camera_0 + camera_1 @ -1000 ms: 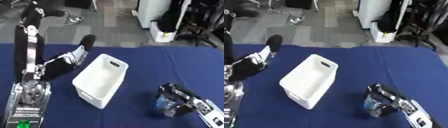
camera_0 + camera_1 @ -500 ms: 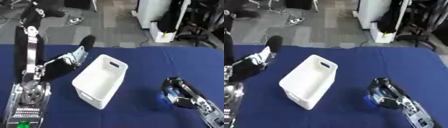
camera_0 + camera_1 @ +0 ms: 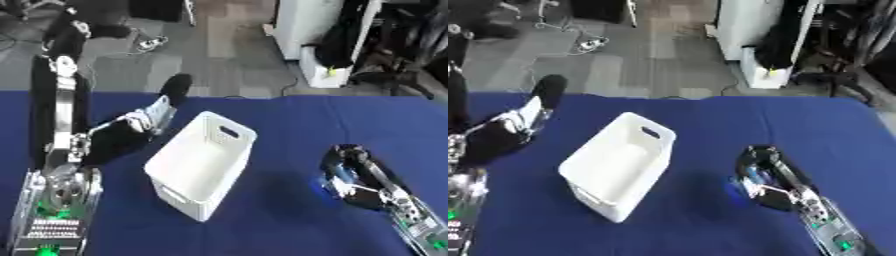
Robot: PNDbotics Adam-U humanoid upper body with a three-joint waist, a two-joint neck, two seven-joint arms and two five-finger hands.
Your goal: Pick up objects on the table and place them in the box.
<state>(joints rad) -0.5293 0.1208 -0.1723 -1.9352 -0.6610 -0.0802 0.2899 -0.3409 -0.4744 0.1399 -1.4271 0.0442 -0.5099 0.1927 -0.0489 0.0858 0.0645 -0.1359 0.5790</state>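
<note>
One white rectangular plastic box (image 3: 199, 165) with slotted handle cutouts, one small blue object (image 3: 738, 190), two robot hands in view. Box sits on the blue cloth-covered table (image 3: 289, 115), skewed, open top up; inside looks bare white, nothing visible in it. The box is well apart to the left of the right hand (image 3: 347, 169) and just right of the left hand (image 3: 154, 113), not touching either as far as can be seen. Right hand comes in from the lower right corner, forearm along the table edge, fingers curled downward and inward over the small blue object, which shows only as a blue patch at the hand's left underside, lifted clear of the table surface. Fingers look wrapped round it, exact shape of object cannot be made out. Left hand sits on the left, forearm rising from the lower left, black fingers extended straight up and away toward the far table edge, relaxed, holding nothing. Beyond the table: grey floor, a white cabinet (image 3: 315, 30) far from both hands, cables on the floor.
</note>
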